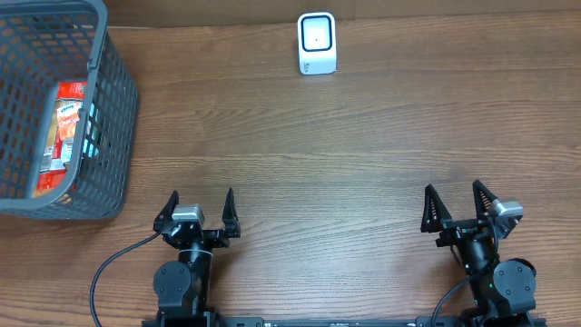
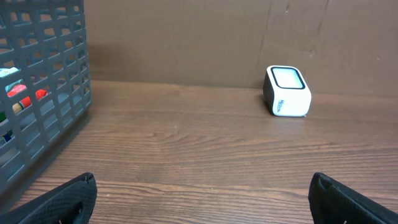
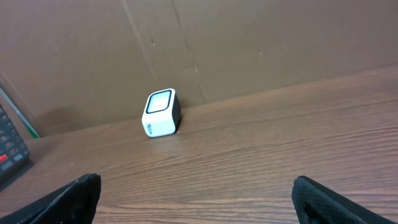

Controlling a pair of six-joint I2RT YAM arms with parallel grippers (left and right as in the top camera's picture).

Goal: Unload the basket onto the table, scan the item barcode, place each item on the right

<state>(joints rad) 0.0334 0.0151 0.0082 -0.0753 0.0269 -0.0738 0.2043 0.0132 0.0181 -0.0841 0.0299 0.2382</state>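
One red-orange packet (image 1: pixel 65 123) lies in a grey basket (image 1: pixel 114 136).

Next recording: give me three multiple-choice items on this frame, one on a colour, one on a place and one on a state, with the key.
1. What colour is the casing of the scanner?
A. black
B. white
C. yellow

2. Where does the red packet lie?
A. inside the grey basket
B. beside the scanner
C. between a gripper's fingers

3. How do the left gripper and right gripper stand?
A. both shut
B. one holding the packet
C. both open and empty

Key: 1 B, the casing shows white in all three views. 2 A, the packet is seen within the basket's mesh walls. 3 C, each gripper's fingers are spread with nothing between them.
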